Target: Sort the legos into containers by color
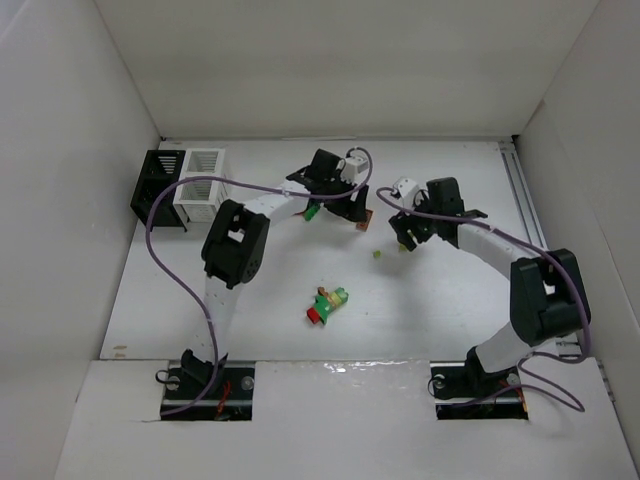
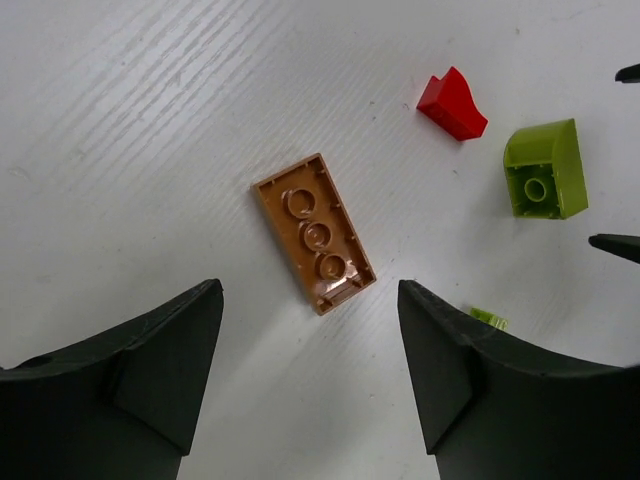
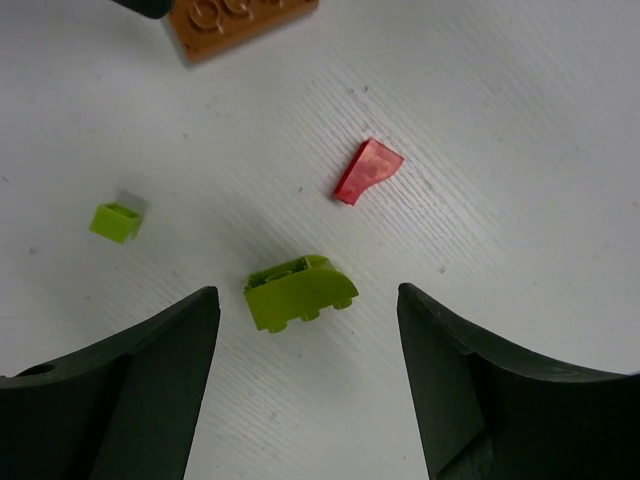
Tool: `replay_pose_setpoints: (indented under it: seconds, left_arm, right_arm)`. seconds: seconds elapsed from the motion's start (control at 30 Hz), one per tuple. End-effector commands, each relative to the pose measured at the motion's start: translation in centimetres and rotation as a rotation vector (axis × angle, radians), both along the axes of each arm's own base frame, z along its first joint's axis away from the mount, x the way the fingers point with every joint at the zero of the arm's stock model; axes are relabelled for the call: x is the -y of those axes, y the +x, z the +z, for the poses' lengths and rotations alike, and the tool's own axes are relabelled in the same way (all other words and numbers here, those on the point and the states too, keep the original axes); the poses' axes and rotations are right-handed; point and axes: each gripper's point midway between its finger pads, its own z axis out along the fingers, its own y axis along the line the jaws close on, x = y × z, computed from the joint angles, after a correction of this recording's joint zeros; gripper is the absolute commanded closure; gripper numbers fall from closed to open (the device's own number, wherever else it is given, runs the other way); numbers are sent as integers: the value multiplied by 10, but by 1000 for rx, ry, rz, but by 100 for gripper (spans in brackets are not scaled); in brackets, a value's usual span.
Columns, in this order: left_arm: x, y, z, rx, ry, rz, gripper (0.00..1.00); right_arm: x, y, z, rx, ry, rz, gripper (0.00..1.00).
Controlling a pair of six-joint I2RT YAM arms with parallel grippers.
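My left gripper (image 1: 350, 213) is open and empty, low over the table, with an orange flat lego (image 2: 314, 232) lying studs-down just ahead of its fingertips (image 2: 205, 300). My right gripper (image 1: 405, 240) is open; a yellow-green curved lego (image 3: 300, 292) lies on the table between its fingertips (image 3: 405, 295), untouched. A red wedge lego (image 3: 367, 170) and a tiny yellow-green lego (image 3: 117, 221) lie nearby. A cluster of red, green and orange legos (image 1: 327, 303) sits mid-table. The black bin (image 1: 155, 185) and white bin (image 1: 203, 178) stand joined at the far left.
A green lego (image 1: 312, 211) lies by the left wrist. The two grippers are close together; the right one's fingertips (image 2: 615, 245) show at the left wrist view's edge. White walls enclose the table, with a rail (image 1: 525, 195) along the right.
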Motion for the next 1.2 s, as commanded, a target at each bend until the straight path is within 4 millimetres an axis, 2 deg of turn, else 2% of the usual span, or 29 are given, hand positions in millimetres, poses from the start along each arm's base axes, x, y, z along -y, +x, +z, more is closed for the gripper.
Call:
replay_pose_setpoints:
  seconds: [0.0,0.03,0.07,0.1,0.13,0.17,0.2,0.23,0.27,0.3,0.33,0.37,0.4,0.43,0.5,0.53,0.57,0.6,0.67,0.7,0.73,0.77,0.83,0.97,1.03,1.17]
  left_arm:
    - [-15,0,103,142,-150,16,32]
    - [-36,22,122,204,-190,102,32]
    - [-53,29,133,215,-213,172,32]
    - [-72,33,132,186,-222,249,32]
    - [-98,40,136,190,-189,314,32]
    - [-114,48,134,207,-130,367,32]
    - [-122,49,132,220,-76,378,34]
    - [-130,53,135,274,-8,356,35]
    - [-140,51,120,256,62,367,35]
    - [-145,53,119,277,88,371,37]
    - [-150,51,110,270,124,372,37]
    - [-156,44,101,276,189,313,37]
    - [-151,38,94,265,201,226,37]
    - [-153,34,87,258,216,147,37]
    - [-162,24,81,277,199,-49,39]
    - [-168,20,74,270,192,-107,39]
    - [-174,23,84,305,182,-148,37]
    - [-191,17,72,255,191,-191,35]
    - [-197,23,75,350,227,-324,35]
    - [-207,24,68,353,254,-345,35]
    - [-211,24,63,356,284,-375,34]
    - [-213,26,62,383,306,-401,34]
    - [-217,27,57,441,349,-485,34]
    - [-215,31,54,550,347,-615,32]
    - [-214,39,58,594,356,-619,31]
    - [-195,48,52,639,367,-660,30]
  right_arm:
    - [-24,22,65,152,141,59,23]
    - [-32,24,75,166,178,77,23]
    - [-52,21,87,176,234,137,23]
    - [-67,27,100,178,275,148,24]
    - [-78,30,104,173,291,158,26]
    - [-91,32,105,162,308,178,26]
    - [-112,35,117,177,326,213,27]
    - [-122,39,103,137,324,206,29]
    - [-130,41,102,135,333,214,29]
    - [-137,44,101,131,341,217,29]
    - [-145,48,98,119,346,220,29]
    - [-147,52,98,114,354,213,29]
    - [-153,50,98,108,361,232,29]
    - [-154,52,103,120,365,234,29]
    - [-155,53,94,101,359,231,29]
    - [-151,58,98,108,366,215,29]
    - [-151,58,98,108,367,214,29]
    - [-151,58,98,108,367,214,29]
    - [-144,56,86,84,358,201,29]
    - [-144,55,93,96,362,203,29]
    - [-142,51,86,75,355,200,29]
    - [-142,51,91,85,358,201,29]
    - [-141,49,85,79,349,205,28]
    - [-137,44,82,66,333,201,28]
    - [-136,46,81,76,320,200,28]
    - [-134,47,81,79,313,192,27]
